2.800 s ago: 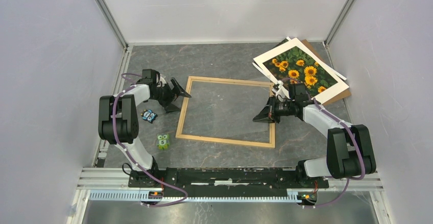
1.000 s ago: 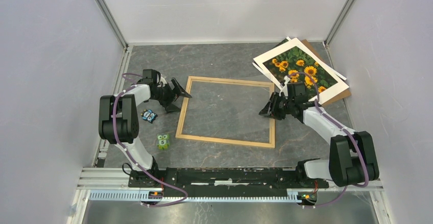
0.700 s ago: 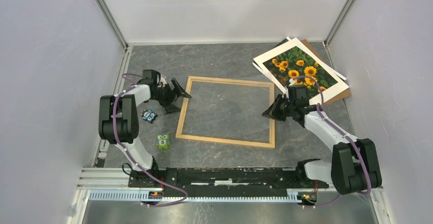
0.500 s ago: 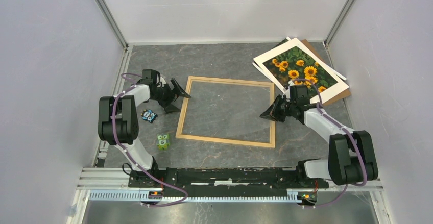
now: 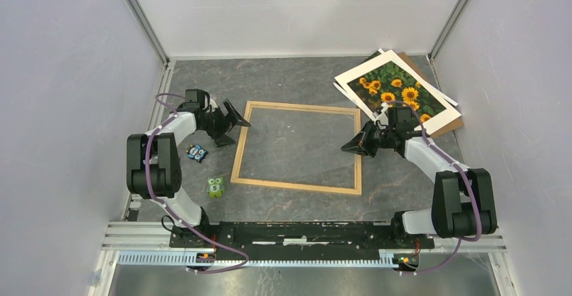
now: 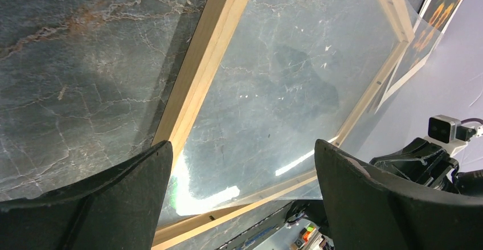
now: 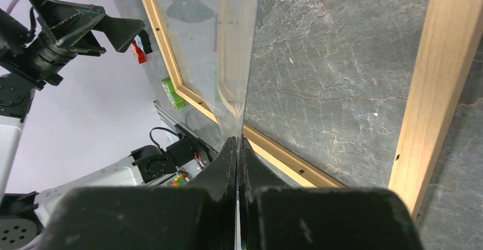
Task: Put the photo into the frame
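Right gripper point(image 5: 348, 148) has closed since one second back; I see it pinching edge of clear sheet point(image 7: 228, 50) above frame point(image 5: 294, 186), 3 o'clock side. Left gripper point(image 5: 235, 127) spread wide, empty, at frame's 10 o'clock corner. Frame flat on table point(image 5: 290, 80). Photo point(image 5: 398, 90) face up on pile point(image 5: 450, 126) at frame's 2 o'clock.
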Tool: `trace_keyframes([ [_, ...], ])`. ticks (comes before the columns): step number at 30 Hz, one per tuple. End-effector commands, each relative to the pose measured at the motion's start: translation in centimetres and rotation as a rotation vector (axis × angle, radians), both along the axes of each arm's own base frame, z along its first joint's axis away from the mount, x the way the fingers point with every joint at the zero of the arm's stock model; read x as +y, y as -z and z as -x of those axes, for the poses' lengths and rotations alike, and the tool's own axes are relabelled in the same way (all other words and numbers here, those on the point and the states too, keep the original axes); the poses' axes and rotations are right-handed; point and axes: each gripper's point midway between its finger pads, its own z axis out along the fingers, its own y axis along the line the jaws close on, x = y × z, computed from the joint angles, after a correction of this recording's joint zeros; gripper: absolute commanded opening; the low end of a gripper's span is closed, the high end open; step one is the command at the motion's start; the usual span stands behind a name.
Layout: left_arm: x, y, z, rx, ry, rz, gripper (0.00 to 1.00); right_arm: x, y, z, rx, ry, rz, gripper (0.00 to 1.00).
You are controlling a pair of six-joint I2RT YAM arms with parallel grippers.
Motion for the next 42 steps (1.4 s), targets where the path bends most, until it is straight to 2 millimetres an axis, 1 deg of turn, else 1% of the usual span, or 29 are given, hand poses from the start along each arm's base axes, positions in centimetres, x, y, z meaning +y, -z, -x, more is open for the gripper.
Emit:
trace_keyframes([
  [1, 0.2, -1.4, -0.8, -0.058, 0.008, -0.011, 1.0, 0.1, -1.6, -0.3, -0.009, -0.025, -0.058, 0.0],
  [14, 0.1, -1.2, -0.8, -0.054, 0.013, -0.001, 1.0, 0.9, -3.3, -0.1, -0.002, -0.038, -0.148, 0.0],
  [21, 0.1, -1.2, -0.8, -0.052, 0.014, 0.002, 1.0, 1.3, -5.2, -0.4, -0.015, -0.033, -0.2, 0.0],
  [25, 0.1, -1.1, -0.8, -0.049, 0.014, 0.002, 1.0, 1.8, -6.8, -0.8, -0.037, -0.029, -0.228, 0.0],
  [33, 0.0, -1.0, -0.7, -0.046, 0.014, 0.009, 1.0, 3.7, -8.0, 0.1, -0.014, -0.081, -0.295, 0.0],
  [36, 0.0, -1.0, -0.7, -0.045, 0.014, 0.008, 1.0, 3.7, -8.5, -0.4, -0.059, -0.095, -0.284, 0.0],
  [37, 0.0, -1.0, -0.7, -0.045, 0.014, 0.009, 1.0, 3.7, -8.5, -0.7, -0.08, -0.104, -0.266, 0.0],
  [39, -0.1, -1.0, -0.8, -0.047, 0.014, 0.013, 1.0, 3.3, -7.4, -0.9, -0.11, -0.136, -0.197, 0.0],
  [40, -0.1, -0.9, -0.8, -0.046, 0.013, 0.014, 1.0, 3.0, -6.8, -1.0, -0.115, -0.145, -0.154, 0.02],
  [42, -0.1, -0.9, -0.7, -0.045, 0.014, 0.014, 1.0, 2.2, -5.4, -1.2, -0.144, -0.16, -0.061, 0.11],
])
